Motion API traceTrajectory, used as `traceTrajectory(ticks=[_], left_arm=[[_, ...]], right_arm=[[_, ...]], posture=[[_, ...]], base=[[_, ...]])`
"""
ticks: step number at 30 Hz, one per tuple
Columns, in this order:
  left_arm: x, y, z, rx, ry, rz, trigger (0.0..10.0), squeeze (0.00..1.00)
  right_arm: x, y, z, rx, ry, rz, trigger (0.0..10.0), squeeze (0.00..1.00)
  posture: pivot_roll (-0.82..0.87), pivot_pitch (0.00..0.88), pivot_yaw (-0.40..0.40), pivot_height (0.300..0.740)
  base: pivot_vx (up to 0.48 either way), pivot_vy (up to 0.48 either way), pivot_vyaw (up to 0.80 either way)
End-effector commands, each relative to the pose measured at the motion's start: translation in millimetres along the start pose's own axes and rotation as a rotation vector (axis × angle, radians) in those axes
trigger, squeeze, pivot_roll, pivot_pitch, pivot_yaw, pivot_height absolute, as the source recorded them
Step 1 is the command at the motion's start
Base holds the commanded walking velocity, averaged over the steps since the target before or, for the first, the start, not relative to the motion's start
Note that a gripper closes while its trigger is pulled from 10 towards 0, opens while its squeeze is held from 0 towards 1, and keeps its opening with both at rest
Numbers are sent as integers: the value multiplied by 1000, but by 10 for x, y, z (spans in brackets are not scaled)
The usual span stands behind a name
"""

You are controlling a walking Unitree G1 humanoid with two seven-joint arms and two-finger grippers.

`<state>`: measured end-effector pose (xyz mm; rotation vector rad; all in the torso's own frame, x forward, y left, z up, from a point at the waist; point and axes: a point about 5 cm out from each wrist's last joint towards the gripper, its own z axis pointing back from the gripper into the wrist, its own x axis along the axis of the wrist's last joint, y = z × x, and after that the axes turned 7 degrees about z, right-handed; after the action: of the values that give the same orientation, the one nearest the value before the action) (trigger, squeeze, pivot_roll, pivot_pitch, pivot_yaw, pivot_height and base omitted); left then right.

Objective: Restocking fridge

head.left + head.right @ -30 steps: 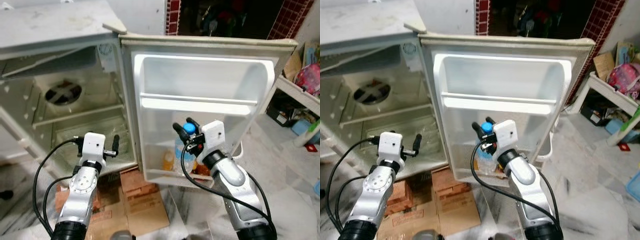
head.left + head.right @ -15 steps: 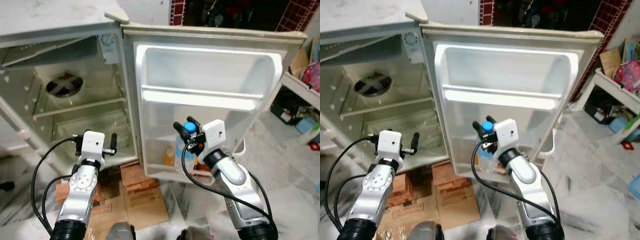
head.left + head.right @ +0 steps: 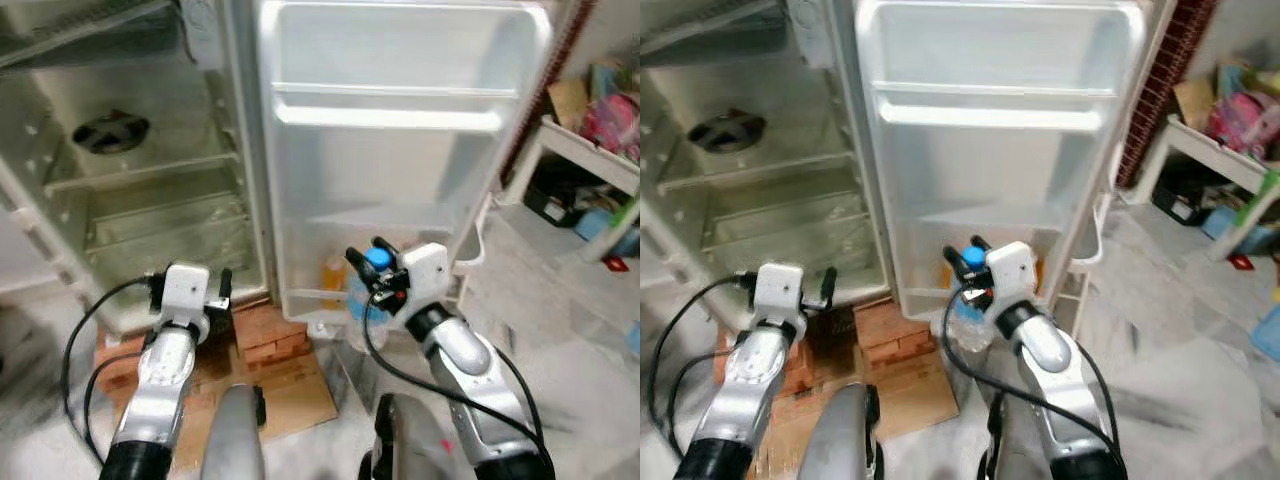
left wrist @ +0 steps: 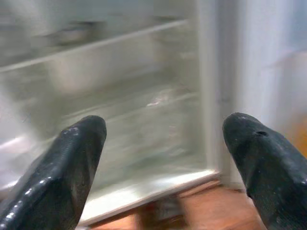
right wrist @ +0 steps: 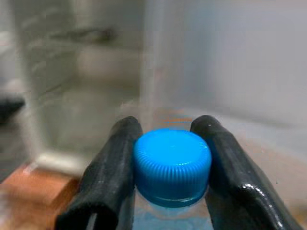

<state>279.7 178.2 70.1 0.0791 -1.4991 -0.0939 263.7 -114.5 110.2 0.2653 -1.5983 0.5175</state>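
In the left eye view, a clear bottle with a blue cap [image 3: 377,259] is seen clenched by the right end effector [image 3: 366,257] just in front of the open fridge door [image 3: 400,160], near its lowest door shelf [image 3: 330,300], where an orange bottle [image 3: 334,272] stands. The left end effector [image 3: 225,290] is held low before the fridge cabinet [image 3: 130,180], above bricks [image 3: 275,335] and cardboard [image 3: 300,395] on the floor. In the left wrist view (blurred), two spread fingers [image 4: 72,158] are shown, nothing between them. In the right wrist view, the cap is gripped between both black fingers [image 5: 112,163].
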Motion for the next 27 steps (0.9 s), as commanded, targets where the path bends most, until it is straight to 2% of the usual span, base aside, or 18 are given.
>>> traceTrajectory(ticks=[1,8,27], left_arm=[[-163,59,64,24,77,2,10000,0],[-173,99,81,47,77,-6,10000,0],[-154,59,62,25,66,-1,10000,0]], right_arm=[[85,37,-26,12,-47,-6,10000,0],[99,63,-35,36,-57,5,10000,0],[149,53,-63,35,-82,18,10000,0]], posture=[[37,0,3,606],[40,0,-2,606],[35,0,2,606]], base=[[0,0,0],[40,0,0],[401,0,0]])
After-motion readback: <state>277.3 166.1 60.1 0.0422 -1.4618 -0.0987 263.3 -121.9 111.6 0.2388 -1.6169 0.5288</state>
